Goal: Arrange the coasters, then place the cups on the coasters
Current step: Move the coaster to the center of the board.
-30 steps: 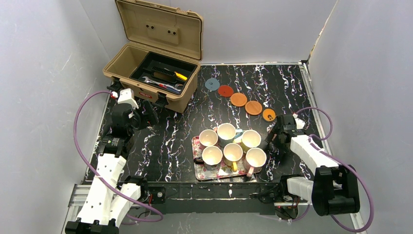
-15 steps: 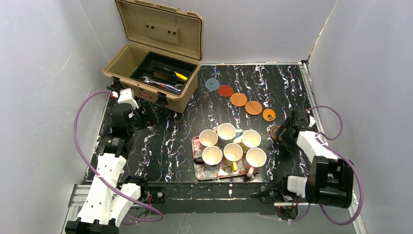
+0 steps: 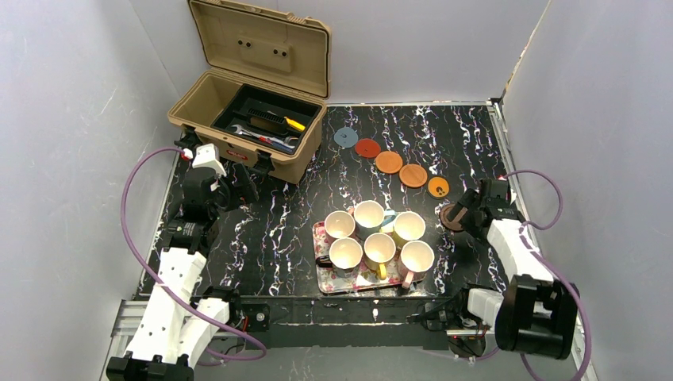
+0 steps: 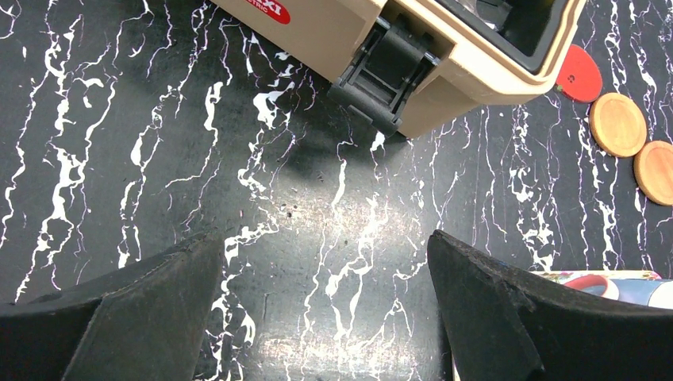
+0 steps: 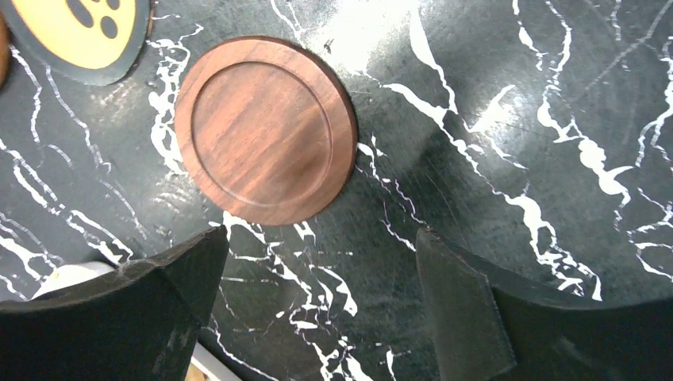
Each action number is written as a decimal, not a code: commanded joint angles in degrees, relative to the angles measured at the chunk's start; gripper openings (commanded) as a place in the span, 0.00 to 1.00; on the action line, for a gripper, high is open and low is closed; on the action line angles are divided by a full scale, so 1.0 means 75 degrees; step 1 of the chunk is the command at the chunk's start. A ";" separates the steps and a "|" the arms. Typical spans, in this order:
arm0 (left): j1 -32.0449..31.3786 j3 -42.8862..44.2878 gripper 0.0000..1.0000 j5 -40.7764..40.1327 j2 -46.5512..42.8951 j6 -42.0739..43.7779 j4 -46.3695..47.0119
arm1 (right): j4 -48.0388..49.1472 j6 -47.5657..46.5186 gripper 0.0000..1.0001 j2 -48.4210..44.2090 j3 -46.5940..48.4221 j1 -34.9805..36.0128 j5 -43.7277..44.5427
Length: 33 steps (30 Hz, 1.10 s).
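Note:
Several coasters lie in a diagonal row: blue-grey [image 3: 346, 136], red [image 3: 367, 148], orange [image 3: 388, 162], orange-brown [image 3: 413, 175], yellow-orange [image 3: 438, 187] and, at the near end, dark brown [image 3: 451, 217]. The dark brown coaster [image 5: 266, 129] lies flat on the table just ahead of my right gripper [image 5: 321, 238], which is open and empty. From above, the right gripper [image 3: 470, 218] sits right of that coaster. Several cups [image 3: 379, 248] stand on the floral tray [image 3: 327, 279]. My left gripper [image 4: 325, 238] hangs open over bare table.
An open tan toolbox [image 3: 246, 119] holding tools stands at the back left, its latch [image 4: 389, 75] just ahead of the left gripper. Grey walls enclose the black marbled table [image 3: 278, 230]. The tray's corner [image 4: 603, 279] shows by the left gripper's right finger.
The right gripper swung from beside the tray to the row's near end, left the dark brown coaster lying there, and has drawn back a little to the right. The left arm has not moved.

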 commanded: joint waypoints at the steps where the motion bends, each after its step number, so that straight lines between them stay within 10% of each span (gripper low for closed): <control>1: -0.0003 0.0026 0.98 0.0077 0.0028 0.0020 -0.0005 | -0.0654 -0.0045 0.98 -0.0601 -0.0039 0.0069 0.0043; 33: -0.0010 0.0003 0.98 0.0069 -0.0107 0.0002 -0.0059 | -0.0201 0.0321 0.90 0.1553 0.0348 0.0826 0.0760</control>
